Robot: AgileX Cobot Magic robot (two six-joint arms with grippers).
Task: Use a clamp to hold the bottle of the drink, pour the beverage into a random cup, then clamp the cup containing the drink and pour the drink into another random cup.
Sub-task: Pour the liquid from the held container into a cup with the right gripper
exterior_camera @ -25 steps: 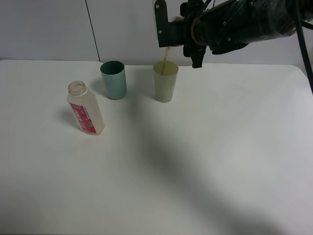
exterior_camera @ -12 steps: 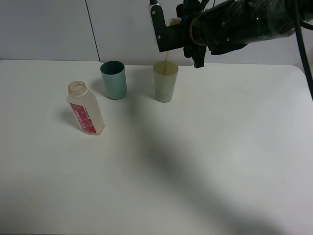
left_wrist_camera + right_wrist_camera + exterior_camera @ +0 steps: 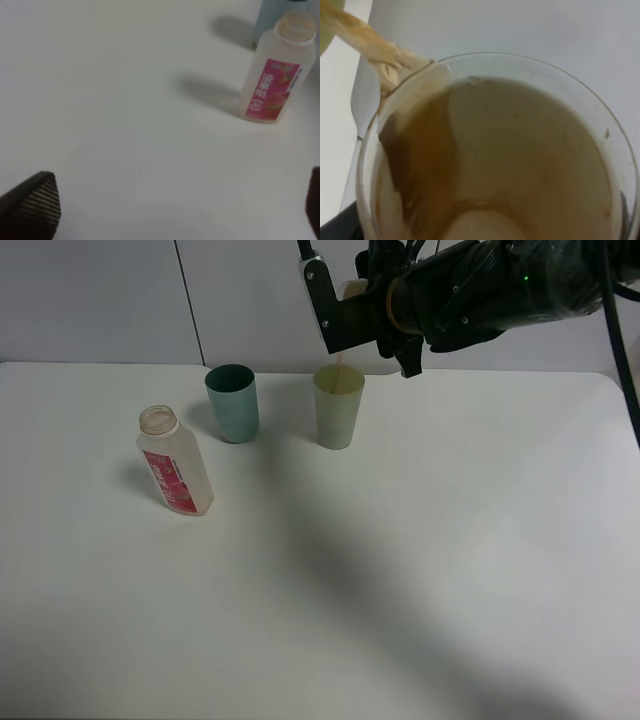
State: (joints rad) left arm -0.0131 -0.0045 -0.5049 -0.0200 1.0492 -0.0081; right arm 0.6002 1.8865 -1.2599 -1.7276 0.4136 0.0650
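Note:
My right gripper (image 3: pixel 358 312) hangs at the back of the table, shut on the cup containing the drink (image 3: pixel 352 286), which is tipped over and mostly hidden between the jaws. In the right wrist view this cup (image 3: pixel 495 150) fills the frame, and the brown beverage (image 3: pixel 420 150) runs over its rim in a stream (image 3: pixel 365 37). A thin stream (image 3: pixel 343 361) falls into the pale yellow-green tumbler (image 3: pixel 339 406) right below. The bottle (image 3: pixel 175 461) stands uncapped at the left, also seen as the bottle (image 3: pixel 272 80). My left gripper (image 3: pixel 175 205) is open and empty, short of the bottle.
A teal tumbler (image 3: pixel 232 402) stands left of the yellow-green one and behind the bottle; its base shows as the teal tumbler (image 3: pixel 272 17). The white table (image 3: pixel 400 570) reaches a grey wall at the back. The right arm's bulky black body spans the upper right.
The right gripper has rotated further, tipping the cup more steeply over the yellow-green tumbler, and the falling stream looks thinner. The bottle and teal tumbler have not moved.

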